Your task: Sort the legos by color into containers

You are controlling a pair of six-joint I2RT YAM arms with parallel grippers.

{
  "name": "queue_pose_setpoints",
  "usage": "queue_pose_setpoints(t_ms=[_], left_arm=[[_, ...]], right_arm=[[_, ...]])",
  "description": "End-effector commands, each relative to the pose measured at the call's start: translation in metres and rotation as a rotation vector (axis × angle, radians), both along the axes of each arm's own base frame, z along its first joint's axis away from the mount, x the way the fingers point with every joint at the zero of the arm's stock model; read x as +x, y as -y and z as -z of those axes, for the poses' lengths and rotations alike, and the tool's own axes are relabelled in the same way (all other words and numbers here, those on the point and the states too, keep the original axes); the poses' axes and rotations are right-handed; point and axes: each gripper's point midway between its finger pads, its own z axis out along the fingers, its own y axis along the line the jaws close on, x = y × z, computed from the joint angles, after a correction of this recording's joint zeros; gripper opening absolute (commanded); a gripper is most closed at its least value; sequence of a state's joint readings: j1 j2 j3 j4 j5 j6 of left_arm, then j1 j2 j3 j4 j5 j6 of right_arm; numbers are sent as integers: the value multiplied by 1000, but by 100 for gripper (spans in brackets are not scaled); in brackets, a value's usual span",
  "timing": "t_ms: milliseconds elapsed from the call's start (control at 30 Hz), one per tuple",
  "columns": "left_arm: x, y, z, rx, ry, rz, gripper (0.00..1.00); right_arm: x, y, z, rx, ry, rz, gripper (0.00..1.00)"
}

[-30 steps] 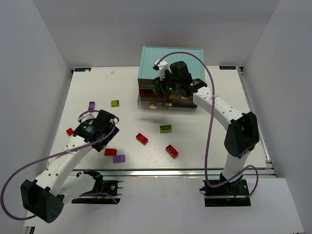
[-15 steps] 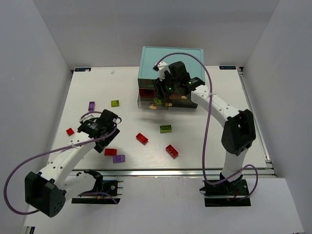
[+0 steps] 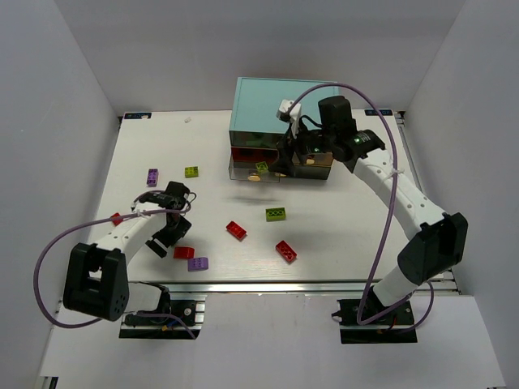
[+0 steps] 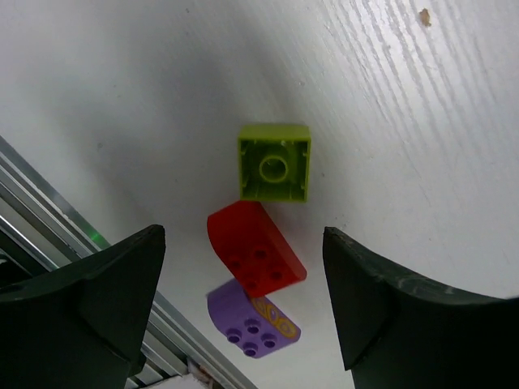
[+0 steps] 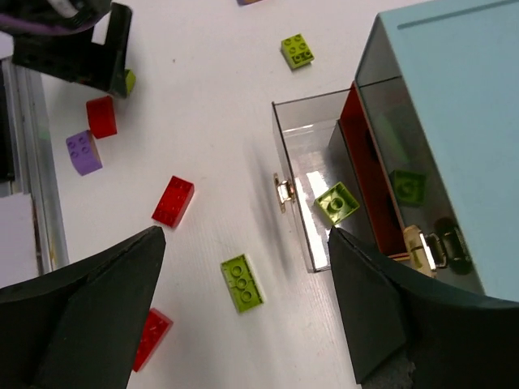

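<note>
My left gripper [image 4: 242, 237] is open, low over the table's front left. A rounded red lego [image 4: 255, 258] lies beside its fingers, untouched, with a purple lego [image 4: 253, 318] and an upturned yellow-green lego [image 4: 274, 162] beside it. From above, the left gripper [image 3: 166, 232] stands just left of that red lego [image 3: 184, 252]. My right gripper [image 5: 246, 235] hangs open and empty above the pulled-out see-through drawer [image 5: 312, 134]. A yellow-green lego [image 5: 336, 203] lies in that drawer. A dark green lego [image 5: 405, 186] shows inside the teal-topped cabinet [image 5: 454, 97].
Loose on the table are a yellow-green brick [image 3: 276, 214], red bricks [image 3: 236, 229] [image 3: 285, 250] [image 3: 116, 219], a purple brick [image 3: 152, 176] and a yellow-green one [image 3: 191, 171]. The drawer's knob [image 5: 282, 190] juts toward the table. A metal rail [image 4: 49, 203] runs along the front edge.
My right gripper has opened and drawn back to the right; the yellow-green lego now lies in the drawer. My left gripper has come down toward the front, beside the red lego.
</note>
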State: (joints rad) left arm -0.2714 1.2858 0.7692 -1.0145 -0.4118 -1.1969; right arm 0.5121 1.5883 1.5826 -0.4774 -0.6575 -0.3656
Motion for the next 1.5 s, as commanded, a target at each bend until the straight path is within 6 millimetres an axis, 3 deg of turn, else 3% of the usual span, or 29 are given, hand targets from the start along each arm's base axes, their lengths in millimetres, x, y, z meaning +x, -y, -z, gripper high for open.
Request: queue_pose_setpoints(t_ms=[0, 167, 267, 500, 633, 700, 767, 800, 833, 867, 933, 967, 1000, 1067, 1133, 1367, 1467], left_arm=[[11, -4, 8, -13, -6, 28, 89], [30, -13, 19, -10, 18, 44, 88], [38, -19, 23, -13, 8, 32, 78], [48, -20, 24, -41, 18, 46, 39], [67, -10, -4, -90, 127, 92, 10], [89, 9, -29, -153, 246, 180, 1], [108, 29, -64, -231, 402, 278, 0], [117, 40, -77, -278, 471, 317, 0], [133, 64, -103, -374, 591, 397, 0], [141, 74, -120, -417, 664, 430, 0], [158, 96, -155, -498, 773, 505, 0], [167, 102, -156, -522, 775, 517, 0], [180, 110, -181, -535, 833, 546, 0], [193, 124, -185, -575, 827, 580, 0], [208, 136, -208, -596, 868, 619, 0], [232, 187, -207, -674, 835, 709, 0], [238, 195, -203, -676, 823, 715, 0]], right_arm=[[-16, 5, 11, 1, -21, -81, 87], [-15, 10, 10, 13, -30, -81, 87], [-14, 11, 10, 13, -29, -82, 87], [-15, 19, 13, 4, -30, -74, 85], [-16, 24, 15, -12, 10, -90, 80], [-15, 27, 22, -31, 17, -75, 76], [-7, 30, 24, -46, 36, -27, 56], [-3, 32, 27, -55, 31, -2, 39], [3, 35, 31, -68, 29, 33, 5], [7, 37, 32, -69, 26, 57, 0], [10, 37, 36, -81, 26, 67, 0], [11, 37, 37, -84, 30, 68, 0], [12, 38, 39, -86, 29, 74, 0], [12, 37, 42, -89, 19, 81, 0], [13, 38, 46, -95, 14, 88, 0], [15, 40, 46, -95, 25, 105, 0], [15, 40, 46, -94, 29, 105, 0]])
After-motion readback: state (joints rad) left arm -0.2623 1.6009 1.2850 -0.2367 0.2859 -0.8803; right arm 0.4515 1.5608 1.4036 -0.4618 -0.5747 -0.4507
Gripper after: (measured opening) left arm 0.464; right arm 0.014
